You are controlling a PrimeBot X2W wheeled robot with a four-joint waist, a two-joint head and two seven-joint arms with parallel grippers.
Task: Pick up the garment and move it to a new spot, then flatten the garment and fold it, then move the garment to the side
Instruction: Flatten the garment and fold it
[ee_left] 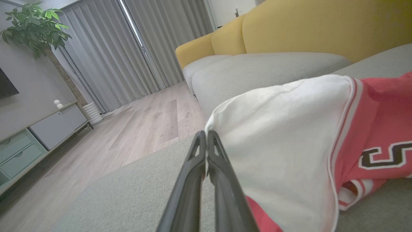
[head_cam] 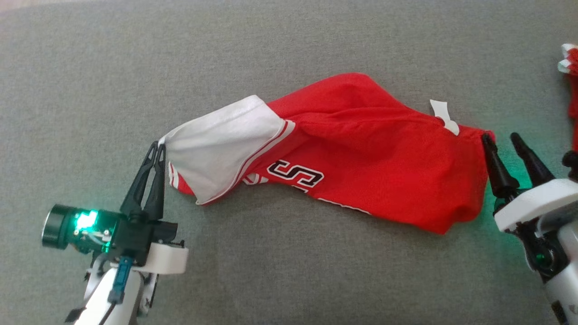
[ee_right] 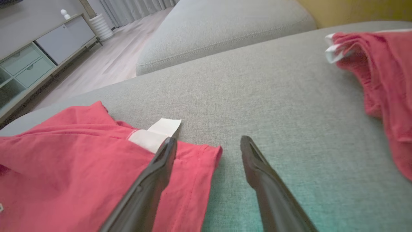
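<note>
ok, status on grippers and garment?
Left gripper shut on garment sleeve. Right gripper open at hem. Second red garment far right, apart.

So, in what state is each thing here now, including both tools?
red and white sports jersey: crumpled, not folded, stretched sideways on the grey fabric cushion.
left tool: shut, pinching the edge of the jersey's white sleeve.
right tool: open, astride the jersey's red hem corner, not gripping.
white label: sticking out near that hem.
second red cloth: bunched, lying apart on the right, untouched.
</note>
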